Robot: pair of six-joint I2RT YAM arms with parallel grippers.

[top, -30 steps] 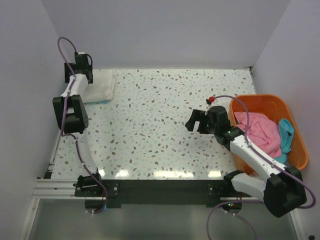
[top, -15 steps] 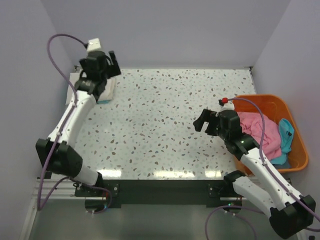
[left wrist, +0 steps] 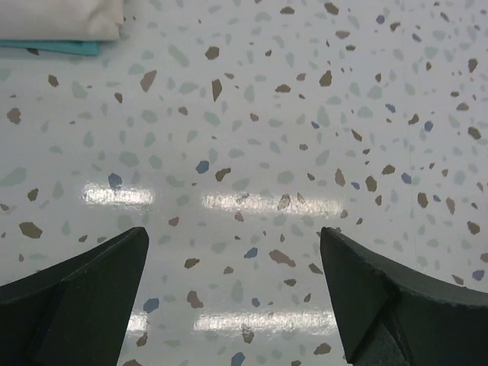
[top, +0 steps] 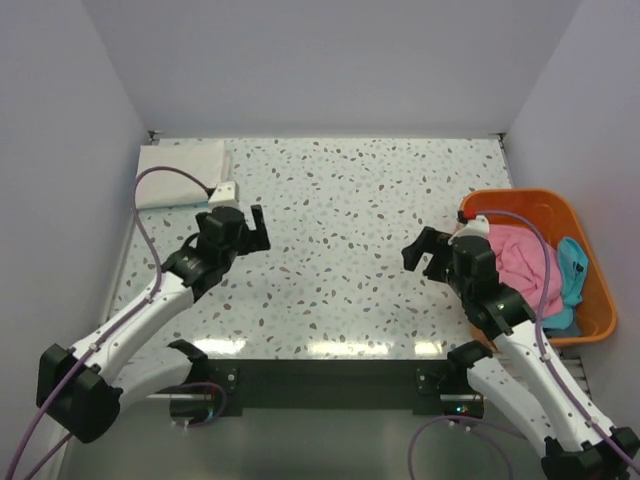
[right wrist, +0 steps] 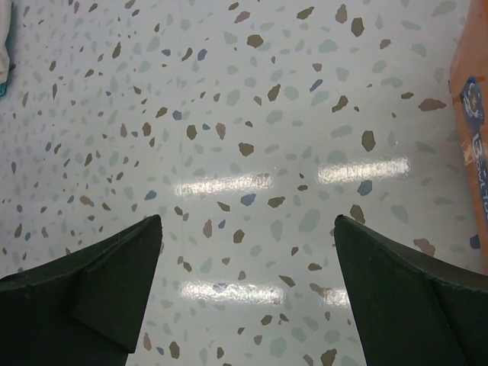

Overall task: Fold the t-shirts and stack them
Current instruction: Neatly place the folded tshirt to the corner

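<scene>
Withdrawn from the far left corner of the speckled white table point(top: 330, 190) to its left-middle: left gripper point(top: 240, 220), jaws wide apart, holding nothing. Right gripper point(top: 425, 250), shifted slightly rightward, equally wide and empty, just beside orange plastic basket point(top: 592, 305) at right edge. Folded cream cloth t-shirt point(top: 180, 160) atop folded teal t-shirt point(left wrist: 53, 47), far left corner. Crumpled pink t-shirt point(top: 515, 265) and crumpled teal-blue t-shirt point(top: 572, 270), inside basket.

In the left wrist view the folded cream shirt point(left wrist: 61, 17) and teal shirt point(left wrist: 49, 47) beneath are cropped.
</scene>
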